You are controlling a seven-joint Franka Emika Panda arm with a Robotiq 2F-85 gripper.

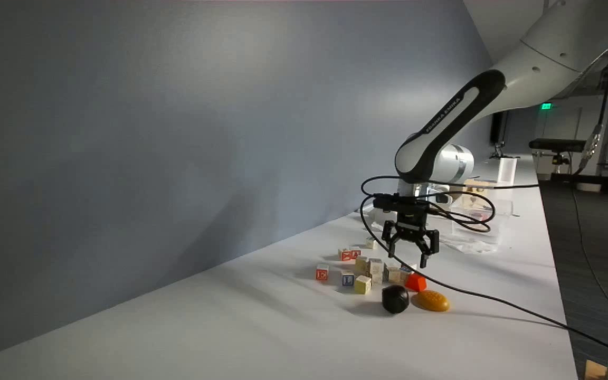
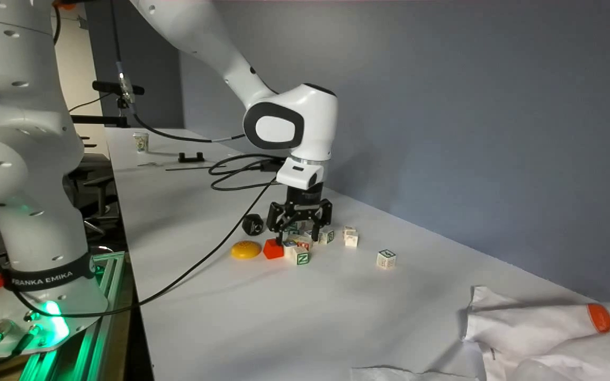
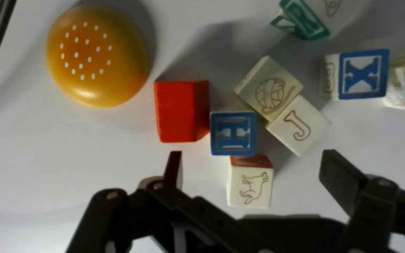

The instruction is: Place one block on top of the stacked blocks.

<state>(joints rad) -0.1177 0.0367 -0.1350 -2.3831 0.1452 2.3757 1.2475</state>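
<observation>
- so I saw everything spread on one long table (image 1: 230,327), wall (image 1: 177,132) running along its side in both exterior views
- in an exterior view the round piece (image 1: 395,299) sat left of the toy bun (image 1: 433,301), and the faceted piece (image 1: 416,282) was just behind the bun
- wrist view: H block (image 3: 233,133) was just right of the faceted piece, animal block (image 3: 250,186) just below that
- yarn block (image 3: 269,86) and J block (image 3: 298,126) sat side by side, right of the H one
- gripper (image 3: 251,168) hung over the table, one finger left of the animal block, one right
- in an exterior view, a bag (image 2: 548,333) lay way over right, paper cup (image 2: 141,142) stood far back left
</observation>
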